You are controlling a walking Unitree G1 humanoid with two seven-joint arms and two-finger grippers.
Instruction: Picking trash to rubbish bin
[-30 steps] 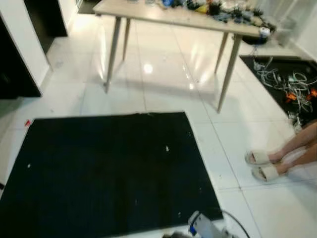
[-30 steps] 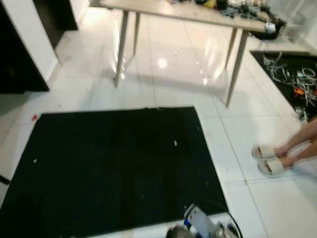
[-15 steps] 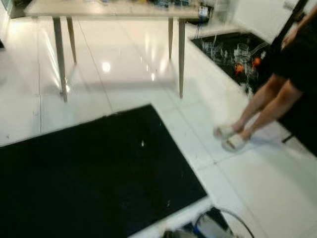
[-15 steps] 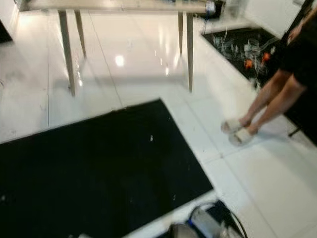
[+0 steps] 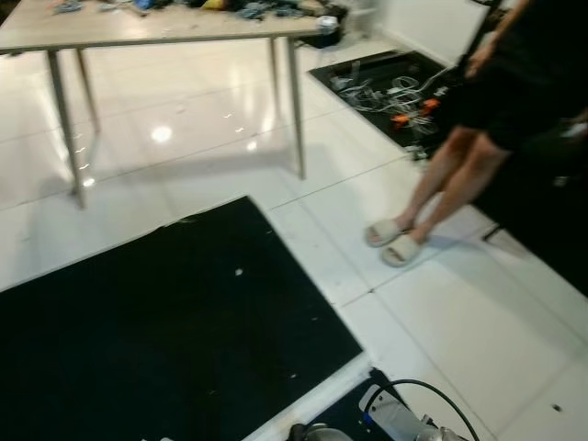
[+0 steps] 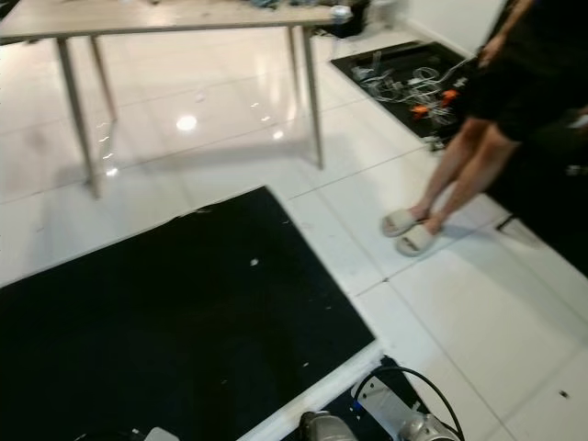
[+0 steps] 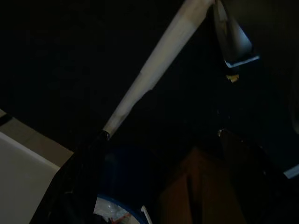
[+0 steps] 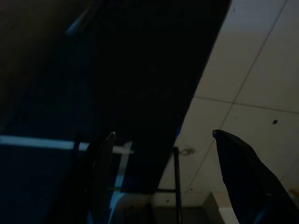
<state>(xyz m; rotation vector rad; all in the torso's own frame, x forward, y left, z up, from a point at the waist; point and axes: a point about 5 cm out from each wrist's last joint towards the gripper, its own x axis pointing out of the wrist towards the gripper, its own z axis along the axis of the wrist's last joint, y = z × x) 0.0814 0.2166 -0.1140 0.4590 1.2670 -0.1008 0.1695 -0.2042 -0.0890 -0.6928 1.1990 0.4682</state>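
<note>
Honestly no proper trash or bin anywhere I can spot yet. Closest candidate is a tiny white scrap (image 5: 238,272) on the big black floor mat (image 5: 138,322), roughly 11 o'clock from me, too small to read any long axis. My right claw (image 8: 163,177) hangs open over white tile; my left claw (image 7: 154,186) hangs open too, in shade. Neither arm is clearly nearer.

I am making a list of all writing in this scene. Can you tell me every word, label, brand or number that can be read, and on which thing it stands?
No readable text in any view.
Things on the table: blurred, any labels are too small to read.
Cables on the far black mat: no legible marking.
Black floor mat: plain, pale specks, no writing.
Both wrist views: too dark to show any label.
</note>
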